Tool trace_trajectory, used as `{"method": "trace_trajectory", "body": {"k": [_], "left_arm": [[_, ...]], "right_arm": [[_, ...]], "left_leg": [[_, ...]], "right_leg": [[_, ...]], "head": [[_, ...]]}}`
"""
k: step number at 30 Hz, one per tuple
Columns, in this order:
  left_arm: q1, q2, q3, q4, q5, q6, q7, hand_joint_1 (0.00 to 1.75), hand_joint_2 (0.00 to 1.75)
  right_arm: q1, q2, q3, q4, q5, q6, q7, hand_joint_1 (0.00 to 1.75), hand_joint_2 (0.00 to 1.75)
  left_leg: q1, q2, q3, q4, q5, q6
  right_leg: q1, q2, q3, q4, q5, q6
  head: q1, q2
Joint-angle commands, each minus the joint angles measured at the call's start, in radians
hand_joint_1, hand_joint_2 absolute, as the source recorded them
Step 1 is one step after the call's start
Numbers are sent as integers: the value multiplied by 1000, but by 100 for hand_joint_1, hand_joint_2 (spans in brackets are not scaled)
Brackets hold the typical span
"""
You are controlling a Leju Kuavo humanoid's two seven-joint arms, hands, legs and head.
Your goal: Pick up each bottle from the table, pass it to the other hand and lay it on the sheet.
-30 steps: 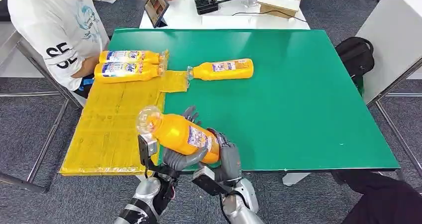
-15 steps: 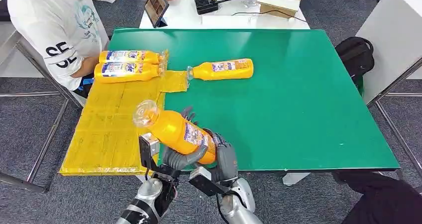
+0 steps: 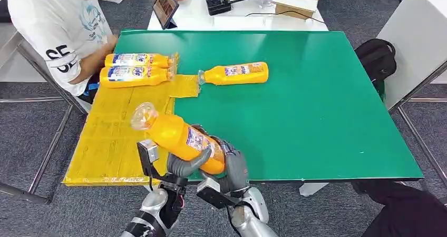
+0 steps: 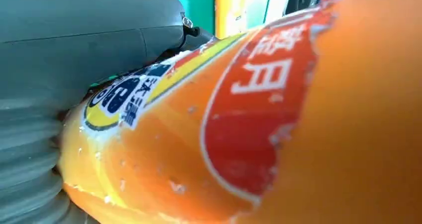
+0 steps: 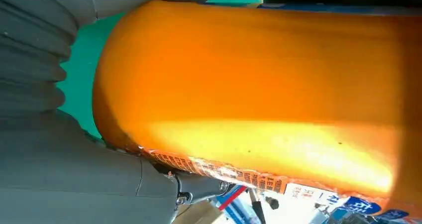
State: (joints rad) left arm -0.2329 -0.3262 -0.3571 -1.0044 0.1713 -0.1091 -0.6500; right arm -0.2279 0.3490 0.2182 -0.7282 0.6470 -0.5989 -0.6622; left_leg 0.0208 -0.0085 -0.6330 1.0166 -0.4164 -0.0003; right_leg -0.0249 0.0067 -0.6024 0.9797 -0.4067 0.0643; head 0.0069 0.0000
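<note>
An orange bottle [image 4: 298, 134] sits very close to the camera, its label showing a red patch with white characters and a yellow-edged blue and white mark. The left hand [image 4: 74, 59] lies against the bottle: a grey ribbed cover and a thick grey thumb press along the side of it. Beyond the thumb a strip of the green surface [image 4: 199, 5] shows, with a yellow band beside it.

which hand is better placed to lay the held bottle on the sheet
Left, probably. The left robot hand already wraps the orange plastic bottle and sits nearer the yellow sheet; the right robot hand holds its base, over the green table.
</note>
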Motion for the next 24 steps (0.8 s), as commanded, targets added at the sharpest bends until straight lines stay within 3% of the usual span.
{"method": "trace_trajectory", "body": {"k": [1,9,10,11,12,13,16,20,22,24], "left_arm": [[-51,-23,31,-23,-31,39,-17,175,175],[-51,-23,31,-23,-31,39,-17,175,175],[-51,-23,31,-23,-31,39,-17,175,175],[-47,-23,33,-32,-67,79,-32,175,175],[-46,-23,36,-38,-90,104,-40,175,175],[-45,-23,39,-45,-121,135,-48,175,175],[-27,-18,65,-125,-270,282,-48,175,175],[-66,36,78,-152,-407,525,-48,175,175],[-133,64,131,-20,-498,713,-48,175,175],[-244,98,238,166,-552,764,-48,175,175]], "right_arm": [[-5,0,57,107,17,21,-18,175,175],[-5,0,57,107,17,21,-18,175,175],[-5,0,57,107,17,21,-18,136,175],[-4,0,57,102,2,32,-19,0,175],[-6,0,62,100,-3,49,-20,0,175],[-5,0,64,93,2,55,-18,0,0],[10,-1,76,4,-30,133,-34,0,0],[25,-12,118,-160,-77,260,-28,0,0],[27,-17,130,-241,-138,317,-36,0,0],[38,-37,133,-329,-170,338,-26,0,0]], "left_leg": [[1,0,1,0,-1,1],[1,-1,3,0,-1,1],[1,-1,1,0,-1,0],[1,-1,4,0,-2,1],[1,-1,3,0,-1,1],[1,-1,1,0,-1,1],[0,0,1,0,-1,1],[0,0,3,1,-2,1],[1,1,4,1,-2,1],[0,0,3,-1,0,0]], "right_leg": [[1,-1,2,0,-1,-2],[1,-2,3,-1,-1,-2],[1,-2,2,-1,-1,-2],[1,-2,5,0,-2,-3],[1,-2,3,-1,-1,-2],[1,-1,2,-1,-1,-2],[1,-1,1,0,-1,-2],[1,-1,2,1,-2,-3],[1,0,3,1,-2,-4],[1,-1,2,0,0,-3]], "head": [[0,0],[0,0],[0,0],[0,0],[0,0],[0,0],[0,0],[0,0],[0,0],[0,0]]}}
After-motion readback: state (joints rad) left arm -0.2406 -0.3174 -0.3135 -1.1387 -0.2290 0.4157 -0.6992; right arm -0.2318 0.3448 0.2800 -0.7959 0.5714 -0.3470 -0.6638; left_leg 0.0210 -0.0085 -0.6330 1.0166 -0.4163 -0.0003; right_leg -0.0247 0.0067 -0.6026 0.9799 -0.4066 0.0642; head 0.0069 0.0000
